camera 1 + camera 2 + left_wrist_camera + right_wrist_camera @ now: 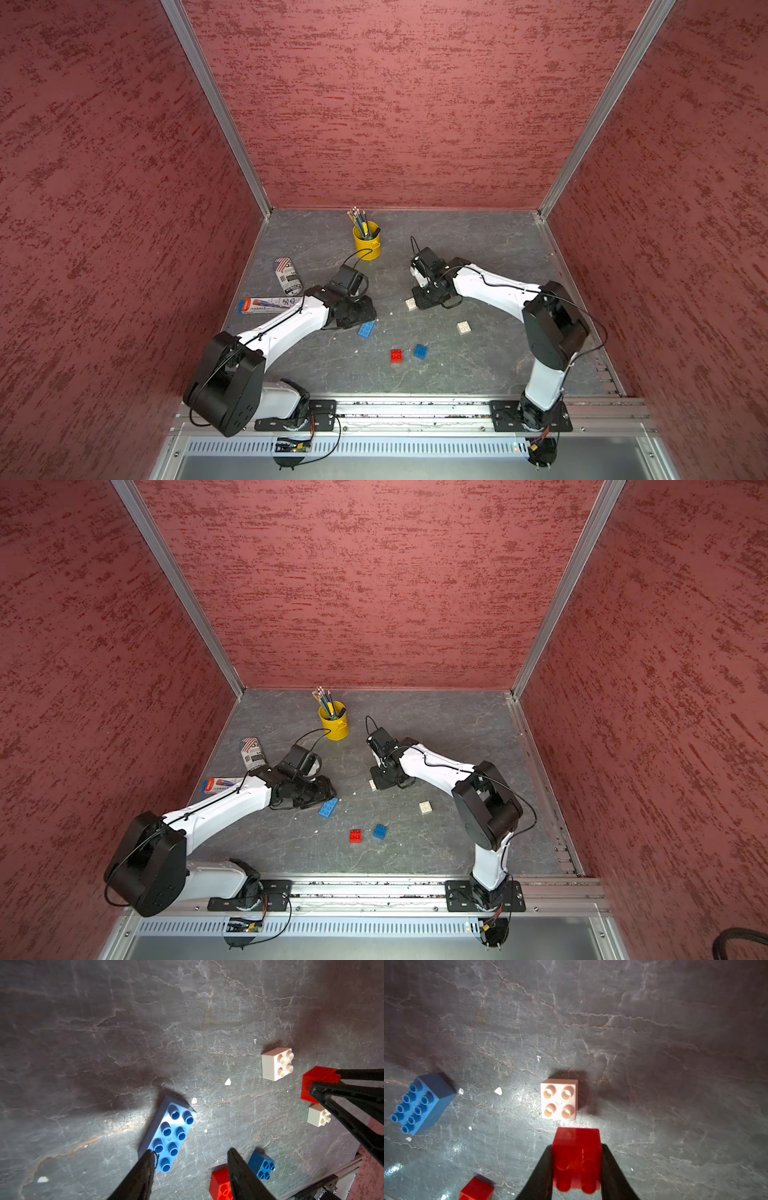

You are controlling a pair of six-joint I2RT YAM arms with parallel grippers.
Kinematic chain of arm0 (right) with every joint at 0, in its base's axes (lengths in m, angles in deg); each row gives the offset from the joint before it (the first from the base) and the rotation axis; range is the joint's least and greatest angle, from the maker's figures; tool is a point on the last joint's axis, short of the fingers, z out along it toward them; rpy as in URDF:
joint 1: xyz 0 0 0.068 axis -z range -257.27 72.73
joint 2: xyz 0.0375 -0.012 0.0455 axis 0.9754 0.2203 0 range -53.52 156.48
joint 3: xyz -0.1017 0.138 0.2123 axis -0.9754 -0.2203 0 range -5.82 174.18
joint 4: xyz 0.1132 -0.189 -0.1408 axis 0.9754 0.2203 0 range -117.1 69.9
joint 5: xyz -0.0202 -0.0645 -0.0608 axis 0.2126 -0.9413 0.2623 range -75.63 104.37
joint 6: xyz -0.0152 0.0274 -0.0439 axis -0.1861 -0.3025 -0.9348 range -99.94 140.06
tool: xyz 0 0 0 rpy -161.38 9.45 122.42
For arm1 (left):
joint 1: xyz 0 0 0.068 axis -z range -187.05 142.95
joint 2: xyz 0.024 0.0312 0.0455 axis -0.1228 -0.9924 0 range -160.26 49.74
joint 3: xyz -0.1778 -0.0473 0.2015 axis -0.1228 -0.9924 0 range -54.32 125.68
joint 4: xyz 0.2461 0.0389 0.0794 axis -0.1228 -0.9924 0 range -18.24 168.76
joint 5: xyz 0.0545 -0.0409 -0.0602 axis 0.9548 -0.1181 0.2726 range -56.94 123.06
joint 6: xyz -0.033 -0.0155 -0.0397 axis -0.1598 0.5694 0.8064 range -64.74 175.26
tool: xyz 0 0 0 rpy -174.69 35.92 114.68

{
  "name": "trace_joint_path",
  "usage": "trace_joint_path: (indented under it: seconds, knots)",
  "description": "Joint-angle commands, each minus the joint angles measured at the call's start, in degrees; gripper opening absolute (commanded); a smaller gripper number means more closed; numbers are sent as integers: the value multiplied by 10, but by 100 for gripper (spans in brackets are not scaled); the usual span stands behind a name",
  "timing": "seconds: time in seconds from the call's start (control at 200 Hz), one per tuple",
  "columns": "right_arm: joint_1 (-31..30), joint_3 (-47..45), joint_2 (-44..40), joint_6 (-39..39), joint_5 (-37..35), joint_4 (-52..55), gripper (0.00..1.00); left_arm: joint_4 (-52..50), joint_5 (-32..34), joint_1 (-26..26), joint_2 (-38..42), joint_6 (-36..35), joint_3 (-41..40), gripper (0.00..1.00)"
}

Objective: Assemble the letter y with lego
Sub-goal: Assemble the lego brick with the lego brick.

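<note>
The lego bricks lie singly on the grey table; the letter y is out of view. My left gripper [190,1150] is open just above the table. One finger [143,1172] overlaps the near end of the long blue brick [169,1137] [366,328], and nothing is between the jaws. A red square [220,1184] [396,355] and a small blue square [261,1167] [420,351] lie close by. My right gripper [577,1147] [417,303] is shut on the other red square [577,1159], hanging just short of a white square [559,1099] [411,304]. A second white square [464,327] lies further right.
A yellow pencil cup [367,243] stands at the back centre. A printed can [288,276] and a marker pack [266,305] lie at the left beside my left arm. Red walls close three sides, and a metal rail [415,409] runs along the front.
</note>
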Motion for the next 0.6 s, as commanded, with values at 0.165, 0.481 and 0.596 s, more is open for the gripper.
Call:
trace_joint_path:
  seconds: [0.165,0.481,0.596]
  knots:
    - [-2,40,28,9,12,22,25,28,-31,-14,6,-5,-14,59]
    - [-11,51,49,17,14,21,24,31,-37,-20,-5,-10,-16,59]
    - [-15,55,57,19,19,17,24,33,-37,-21,-9,-8,-15,59]
